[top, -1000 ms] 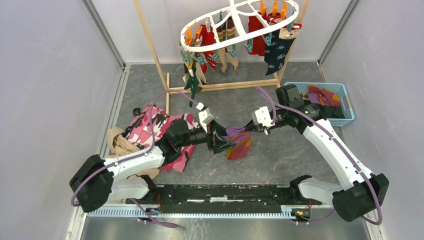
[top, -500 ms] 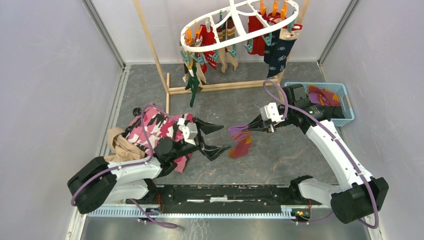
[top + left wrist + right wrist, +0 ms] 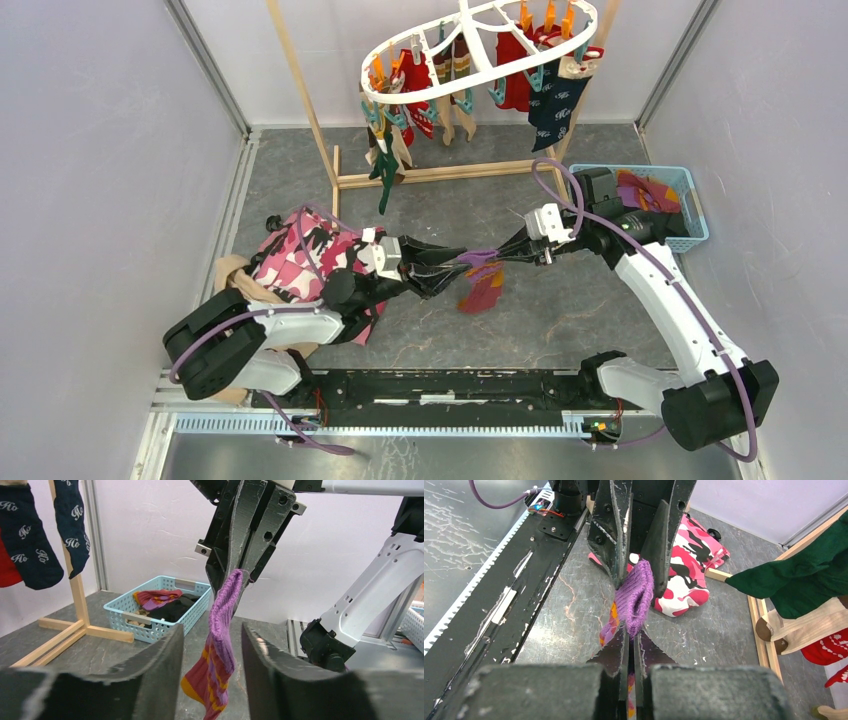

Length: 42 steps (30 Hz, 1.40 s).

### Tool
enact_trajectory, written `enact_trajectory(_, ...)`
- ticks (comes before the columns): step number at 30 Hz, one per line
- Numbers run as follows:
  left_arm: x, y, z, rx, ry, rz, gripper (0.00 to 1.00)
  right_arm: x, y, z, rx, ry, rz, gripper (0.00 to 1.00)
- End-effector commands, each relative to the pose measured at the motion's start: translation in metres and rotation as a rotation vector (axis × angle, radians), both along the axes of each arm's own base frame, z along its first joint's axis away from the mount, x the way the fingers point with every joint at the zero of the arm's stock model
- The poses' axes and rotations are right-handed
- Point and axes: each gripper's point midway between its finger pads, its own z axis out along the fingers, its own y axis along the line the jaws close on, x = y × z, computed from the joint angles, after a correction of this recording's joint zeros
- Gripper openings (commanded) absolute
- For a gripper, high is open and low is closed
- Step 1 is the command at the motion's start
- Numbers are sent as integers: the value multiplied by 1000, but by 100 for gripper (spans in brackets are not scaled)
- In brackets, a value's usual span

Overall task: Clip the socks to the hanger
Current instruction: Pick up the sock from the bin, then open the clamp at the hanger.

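Grey, stone-patterned table surface (image 3: pixel 560 320) fills the enclosure, closed in by pale walls (image 3: pixel 100 150). At the back stands a light wooden pole rack (image 3: pixel 300 90). From it hangs the wide white plastic oval hanger (image 3: pixel 430 95), tilted, with several socks (image 3: pixel 555 100) in navy, red, tan and dark green pinned in its orange and teal clips.

Left of centre a large pink camouflage cloth (image 3: pixel 300 255) lies crumpled on the surface, partly under the left arm. A blue plastic basket (image 3: pixel 697 210) sits at the right near the back, beside the right arm, with more fabric inside.

Both arms reach toward each other over the middle of the table. The right gripper (image 3: pixel 497 257) is clamped tight on the purple cuff of a purple-maroon sock with yellow stripes (image 3: pixel 483 288), which dangles foot-down from its fingertips.

The left gripper (image 3: pixel 458 264) faces it head-on. Its jaws are partly apart, one finger on each side of the sock just below the right fingertips. The left wrist view shows a gap on both sides of the fabric (image 3: pixel 220 630). In the right wrist view those fingers sit close against the cuff (image 3: pixel 634 595), and contact cannot be told there.
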Motion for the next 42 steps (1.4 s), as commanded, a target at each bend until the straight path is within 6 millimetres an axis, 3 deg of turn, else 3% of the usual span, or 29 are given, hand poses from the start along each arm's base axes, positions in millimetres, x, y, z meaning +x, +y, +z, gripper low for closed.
enact_trajectory(1, -11, -5, 26, -65, -74, -53, 40, -5, 0, 10, 41, -18, 20, 0)
enact_trajectory(5, -12, -9, 24, -58, -71, -69, 38, -6, 0, 11, 45, -18, 21, 0)
enact_trajectory(8, -13, -10, 24, -54, -77, -76, 30, -6, -1, 11, 47, -17, 21, 0)
enact_trajectory(12, -18, -13, 23, -41, -93, -106, 4, -6, -1, 12, 50, -14, 20, 0)
enact_trajectory(17, -18, -11, 22, -44, -83, -99, 2, -1, -3, 13, 51, -10, 0, 1)
enact_trajectory(24, 5, 0, 23, -29, 14, 24, 2, 23, -17, 25, 3, -49, -124, 44)
enact_trajectory(27, 12, 3, 22, 6, 56, 61, 2, 43, -29, 41, -23, -81, -227, 55)
enact_trajectory(34, 13, 8, 25, 48, 65, 79, 2, 94, -54, 100, -35, -176, -501, 74)
enact_trajectory(37, 12, 10, 26, 51, 60, 85, 2, 109, -61, 123, -19, -204, -589, 98)
enact_trajectory(42, 9, 11, 26, 65, 44, 77, 2, 127, -68, 150, 36, -170, -713, 98)
